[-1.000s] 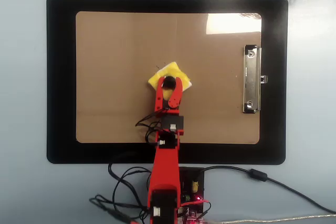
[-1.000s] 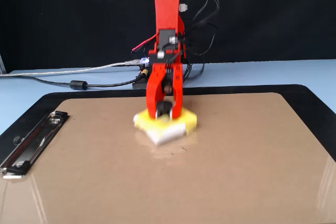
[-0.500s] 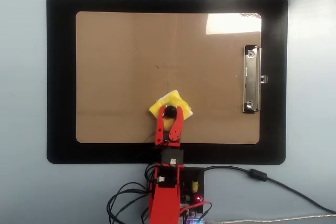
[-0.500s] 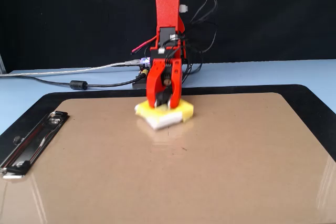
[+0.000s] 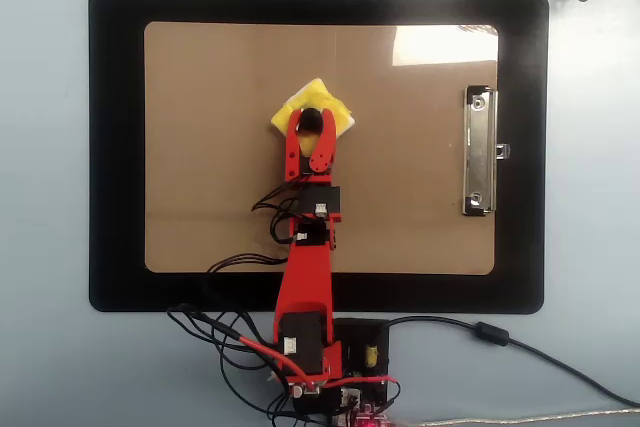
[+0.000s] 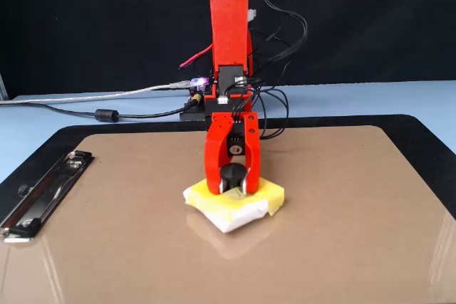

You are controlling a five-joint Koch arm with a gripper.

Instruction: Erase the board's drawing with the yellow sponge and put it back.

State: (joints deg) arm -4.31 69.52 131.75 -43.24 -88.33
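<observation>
The red gripper (image 6: pixel 233 184) reaches down with its two jaws pinched on the black round knob (image 6: pixel 232 174) at the centre of the yellow sponge (image 6: pixel 235 206), which lies flat on the brown clipboard (image 6: pixel 342 204) near its middle. In the overhead view the sponge sits on the board's upper central part, well apart from the silver metal clip (image 5: pixel 480 151) on the right short edge; the board itself rests on a larger black mat (image 5: pixel 115 147).
</observation>
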